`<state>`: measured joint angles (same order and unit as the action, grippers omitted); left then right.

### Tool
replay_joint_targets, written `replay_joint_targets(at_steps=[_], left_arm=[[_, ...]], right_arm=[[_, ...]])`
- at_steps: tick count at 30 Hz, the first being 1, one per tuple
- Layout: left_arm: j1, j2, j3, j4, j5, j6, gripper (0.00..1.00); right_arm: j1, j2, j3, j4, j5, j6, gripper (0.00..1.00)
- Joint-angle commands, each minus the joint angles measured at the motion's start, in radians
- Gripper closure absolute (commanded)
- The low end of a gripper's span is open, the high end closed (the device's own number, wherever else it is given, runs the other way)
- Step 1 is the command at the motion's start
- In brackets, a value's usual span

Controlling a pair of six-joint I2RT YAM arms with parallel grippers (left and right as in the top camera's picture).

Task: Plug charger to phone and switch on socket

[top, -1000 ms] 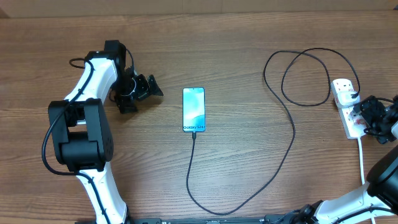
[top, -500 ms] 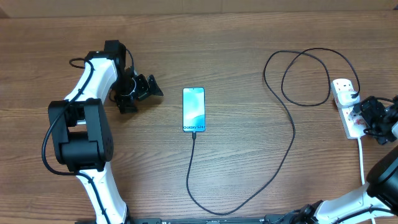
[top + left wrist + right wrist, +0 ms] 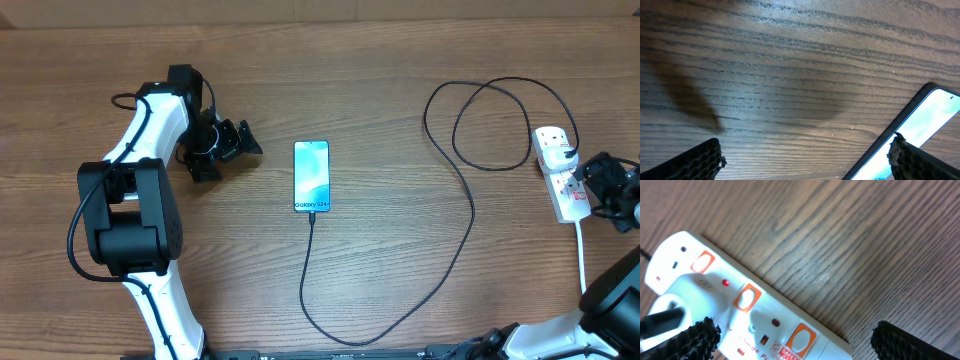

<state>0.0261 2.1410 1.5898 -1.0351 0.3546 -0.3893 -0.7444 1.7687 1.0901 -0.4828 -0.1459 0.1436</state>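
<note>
The phone (image 3: pixel 311 176) lies flat mid-table, its light blue screen up; its corner shows in the left wrist view (image 3: pixel 927 127). The charger (image 3: pixel 455 255), a thin black cable, meets the phone's bottom edge, loops along the near side and curls back to the socket (image 3: pixel 563 185) at the right edge. My left gripper (image 3: pixel 232 157) (image 3: pixel 805 162) is open, left of the phone and apart from it. My right gripper (image 3: pixel 592 188) (image 3: pixel 800 342) is open, right beside the socket (image 3: pixel 755 315). Orange-red switches (image 3: pixel 746 298) and a small red light (image 3: pixel 726 283) show on the socket.
A white plug block (image 3: pixel 549 141) sits in the socket's far end. The socket's white cord (image 3: pixel 582 255) runs toward the near edge, beside my right arm. Bare wooden table (image 3: pixel 380 110) lies between the phone and the cable loop.
My right gripper has risen slightly. The left arm, the phone and the cable have not moved.
</note>
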Motion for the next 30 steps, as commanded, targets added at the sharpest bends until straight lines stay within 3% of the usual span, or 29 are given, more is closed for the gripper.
replay_joint_targets(at_steps=[1,24,30], left_arm=[[-0.006,-0.036,0.008,0.0,-0.008,0.008,0.0],[-0.006,-0.036,0.008,0.0,-0.008,0.008,0.01],[-0.006,-0.036,0.008,0.0,-0.008,0.008,0.01]], right_arm=[[0.004,-0.026,-0.008,-0.023,-0.025,-0.048,0.0],[0.061,-0.026,-0.009,-0.171,-0.117,-0.153,0.0],[0.098,-0.026,-0.009,-0.185,0.012,-0.152,0.0]])
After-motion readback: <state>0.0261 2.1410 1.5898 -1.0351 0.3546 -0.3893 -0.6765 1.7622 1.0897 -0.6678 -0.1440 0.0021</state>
